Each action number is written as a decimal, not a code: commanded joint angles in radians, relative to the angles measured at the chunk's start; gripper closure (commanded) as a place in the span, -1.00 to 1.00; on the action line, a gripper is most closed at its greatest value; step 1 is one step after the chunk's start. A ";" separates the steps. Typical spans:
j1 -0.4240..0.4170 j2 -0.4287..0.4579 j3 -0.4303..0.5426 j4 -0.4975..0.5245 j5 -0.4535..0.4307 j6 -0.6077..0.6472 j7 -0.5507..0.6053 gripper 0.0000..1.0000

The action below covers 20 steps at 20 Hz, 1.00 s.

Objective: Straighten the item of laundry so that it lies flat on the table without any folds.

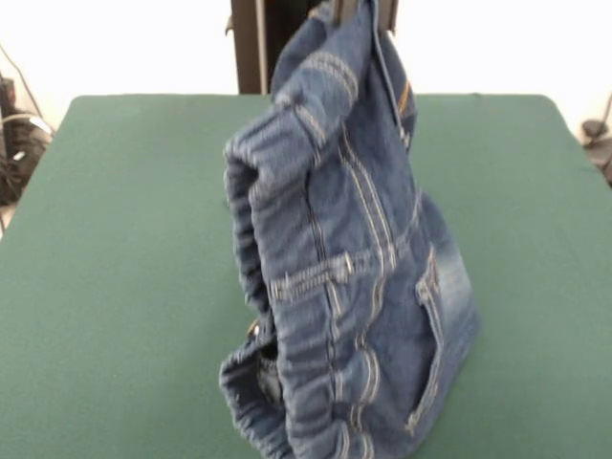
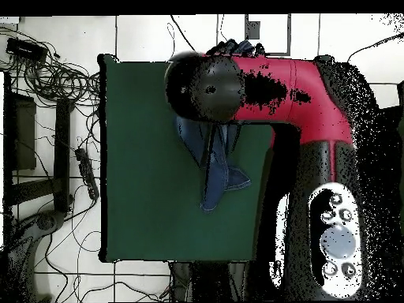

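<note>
Jeans (image 1: pixel 354 258) hanging crumpled above the table (image 1: pixel 124 239) — top edge out of frame.

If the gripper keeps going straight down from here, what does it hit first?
Probably the jeans hanging bunched below it, then the green table. The gripper itself is hidden in the overhead view, so depth is uncertain.

Faded denim jeans (image 1: pixel 354 277), matt felt table (image 1: pixel 124 249)

The blue denim jeans (image 1: pixel 354 277) hang up off the big green felt-covered table (image 1: pixel 124 249), roughly mid-table in the front view, lower end bunched near the front edge. Overhead, the red-and-black robot arm (image 2: pixel 268 91) sits right above them.
</note>
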 commanded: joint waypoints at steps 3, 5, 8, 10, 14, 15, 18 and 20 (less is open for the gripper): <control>0.122 -0.105 -0.101 0.347 0.046 -0.119 0.358 1.00; 0.162 -0.101 -0.136 0.355 0.051 -0.131 0.407 1.00; 0.220 -0.094 -0.186 0.360 0.061 -0.143 0.466 1.00; 0.263 -0.093 -0.222 0.366 0.065 -0.143 0.509 1.00; 0.311 -0.110 -0.246 0.436 0.092 -0.183 0.537 1.00; 0.320 -0.116 -0.249 0.452 0.094 -0.186 0.534 1.00; 0.366 -0.132 -0.273 0.497 0.090 -0.210 0.577 1.00; 0.402 -0.133 -0.292 0.515 0.076 -0.235 0.608 1.00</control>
